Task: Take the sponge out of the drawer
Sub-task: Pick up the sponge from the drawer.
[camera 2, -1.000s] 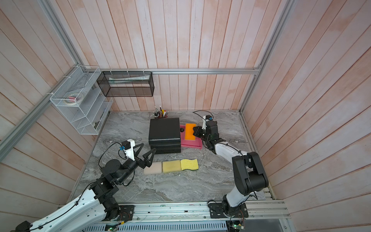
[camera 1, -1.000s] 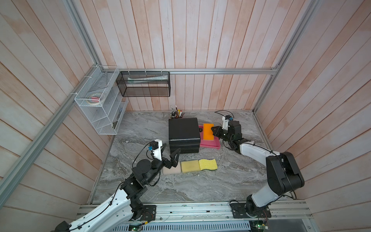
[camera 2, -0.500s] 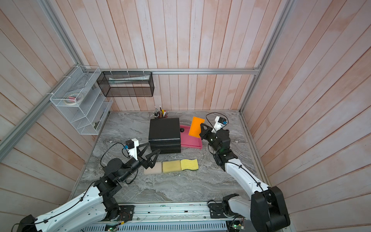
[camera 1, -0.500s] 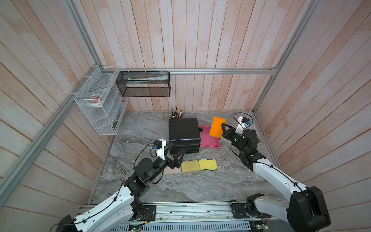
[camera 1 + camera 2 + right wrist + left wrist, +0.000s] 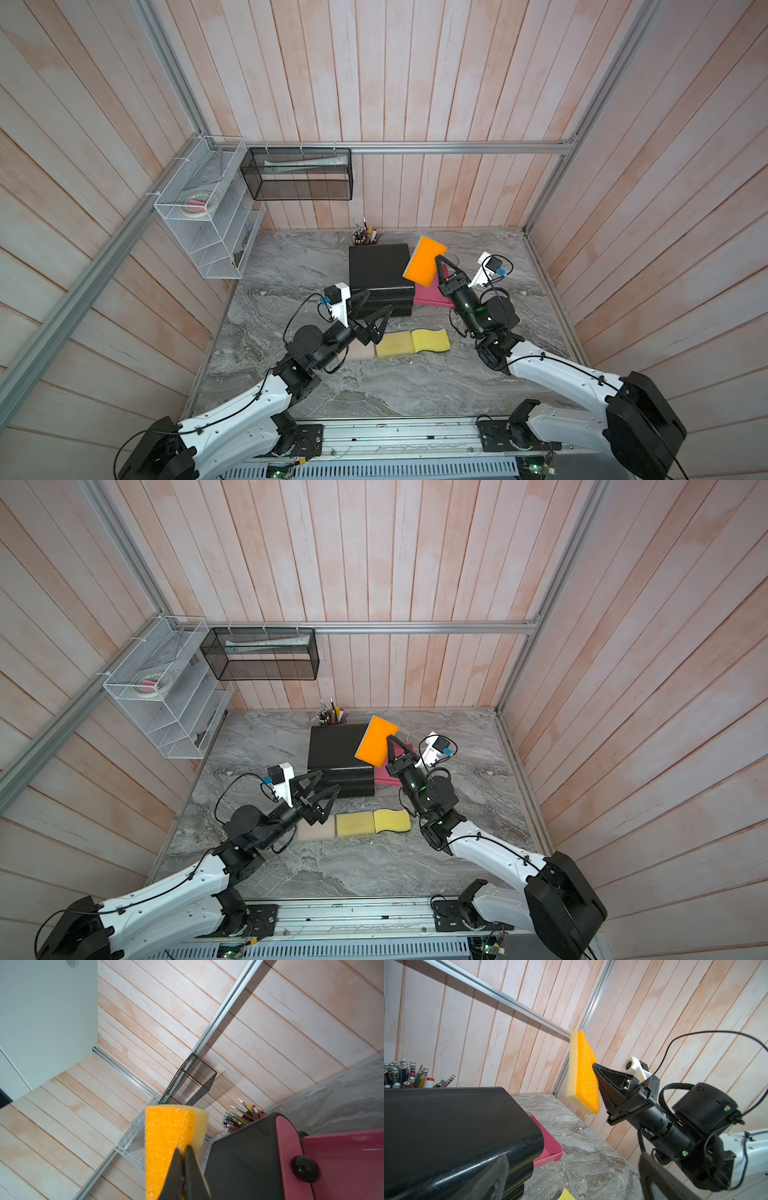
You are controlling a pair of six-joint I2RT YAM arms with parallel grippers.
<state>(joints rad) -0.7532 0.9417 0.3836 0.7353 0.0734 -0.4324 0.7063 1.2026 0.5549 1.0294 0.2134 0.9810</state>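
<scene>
Nearest to me, on the grey marble table (image 5: 291,270), three flat pads lie in a row, edge to edge: a beige pad (image 5: 359,353), a pale yellow pad (image 5: 392,345) and a bright yellow wavy pad (image 5: 430,340).

Just over the beige end of that row hangs the left gripper (image 5: 379,300). Its two black fingers are spread wide with nothing between them, and they point at the front of the black cabinet (image 5: 378,266).

To the right, the right gripper (image 5: 436,257) is raised off the table and pinched tight on the sponge (image 5: 422,262). The right wrist view shows the two fingertips (image 5: 176,1155) squeezed together on the sponge's lower edge.

The sponge is out of the drawer and up in the air. It is tilted, with its orange face toward me and a pale yellow layer behind it. In both top views it sits over the cabinet's right edge, above the pink drawer (image 5: 430,295).

That drawer stands pulled out from the cabinet's right side. Its black knob (image 5: 305,1168) shows in the right wrist view.

Behind the cabinet, against the back wall, is a cup of pencils (image 5: 365,237).

Higher up, a black mesh basket (image 5: 299,174) hangs on the back wall. Beside it, a white wire rack (image 5: 208,216) hangs on the left wall.
</scene>
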